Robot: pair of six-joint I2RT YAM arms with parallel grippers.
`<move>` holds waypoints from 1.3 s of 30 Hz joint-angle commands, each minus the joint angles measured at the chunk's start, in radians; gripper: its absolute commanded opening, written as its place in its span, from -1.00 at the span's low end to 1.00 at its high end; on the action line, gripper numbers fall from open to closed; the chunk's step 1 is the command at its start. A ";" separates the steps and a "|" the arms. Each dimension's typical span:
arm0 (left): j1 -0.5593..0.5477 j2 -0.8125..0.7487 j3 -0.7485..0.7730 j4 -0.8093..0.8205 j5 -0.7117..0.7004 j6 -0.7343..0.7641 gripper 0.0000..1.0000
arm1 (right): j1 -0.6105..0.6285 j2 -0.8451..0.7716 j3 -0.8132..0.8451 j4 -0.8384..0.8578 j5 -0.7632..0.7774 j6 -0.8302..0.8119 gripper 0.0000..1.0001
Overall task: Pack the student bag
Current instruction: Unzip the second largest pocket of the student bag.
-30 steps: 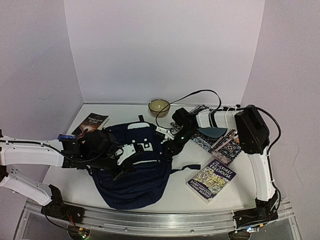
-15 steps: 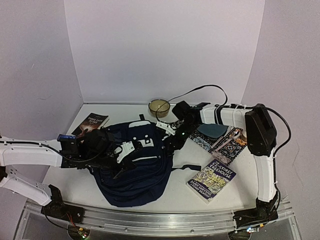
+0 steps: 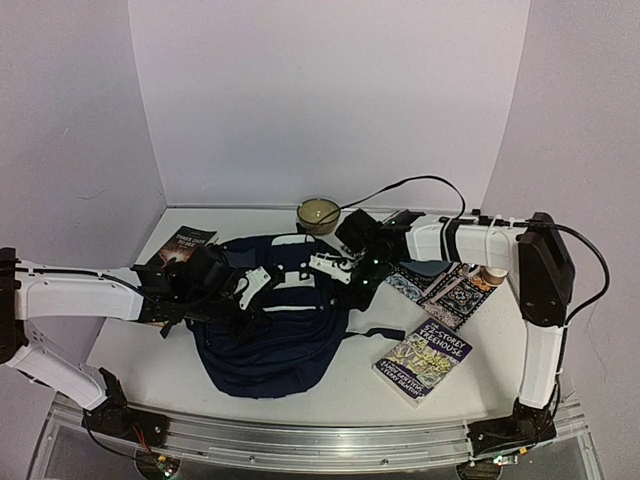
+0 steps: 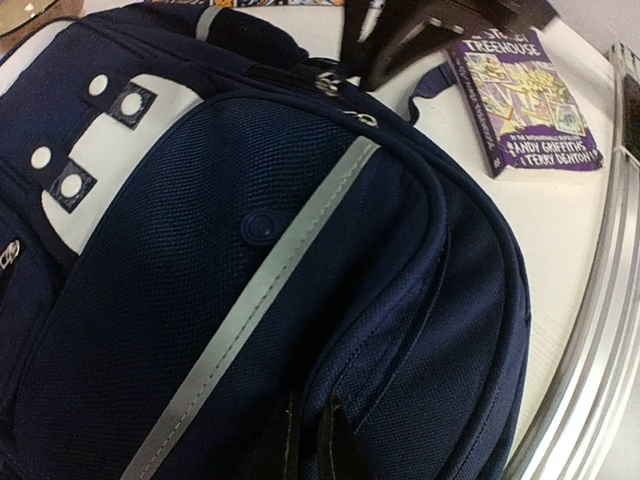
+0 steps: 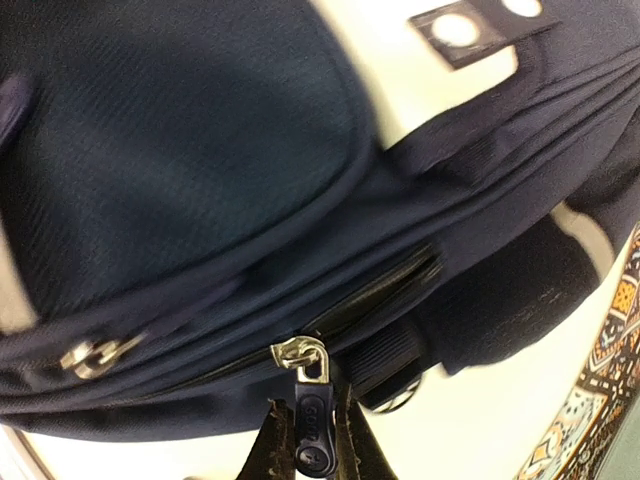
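Top external view shows the student bag (image 3: 265,335) on the table (image 3: 340,400) between the arms, dragged a little toward the back wall since a second ago, with the right arm stretched straighter. Up close, the right gripper (image 5: 310,445) is pinched on a zipper pull (image 5: 312,420). The left gripper (image 4: 305,445) is clamped on the bag's navy fabric.

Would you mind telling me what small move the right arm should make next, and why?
Probably draw the zipper pull along its track: the right gripper is shut on it, the student bag looks barely unzipped, and the left gripper pinches its fabric to brace it.
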 commanded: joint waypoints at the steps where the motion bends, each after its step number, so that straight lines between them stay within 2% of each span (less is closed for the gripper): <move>1: 0.080 0.030 0.044 -0.035 -0.148 -0.119 -1.00 | 0.047 -0.105 -0.068 -0.065 0.099 0.052 -1.00; 5: 0.105 0.040 0.048 -0.039 -0.173 -0.165 -1.00 | 0.074 -0.144 -0.130 -0.029 0.077 0.091 -1.00; 13: 0.105 0.114 0.099 0.005 -0.060 -0.229 -1.00 | 0.204 -0.175 -0.173 0.085 -0.011 0.191 -1.00; 23: 0.104 0.102 0.151 0.016 0.006 -0.313 -1.00 | 0.316 -0.244 -0.163 0.199 -0.067 0.281 -1.00; 30: 0.105 0.097 0.157 0.018 -0.024 -0.360 -1.00 | 0.323 -0.243 -0.157 0.208 -0.008 0.312 -1.00; 33: 0.105 0.116 0.181 0.028 0.023 -0.396 -1.00 | 0.343 -0.228 -0.153 0.245 -0.037 0.360 -1.00; 39: 0.105 0.122 0.208 0.136 0.149 -0.517 -1.00 | 0.447 -0.197 -0.146 0.395 0.047 0.386 -1.00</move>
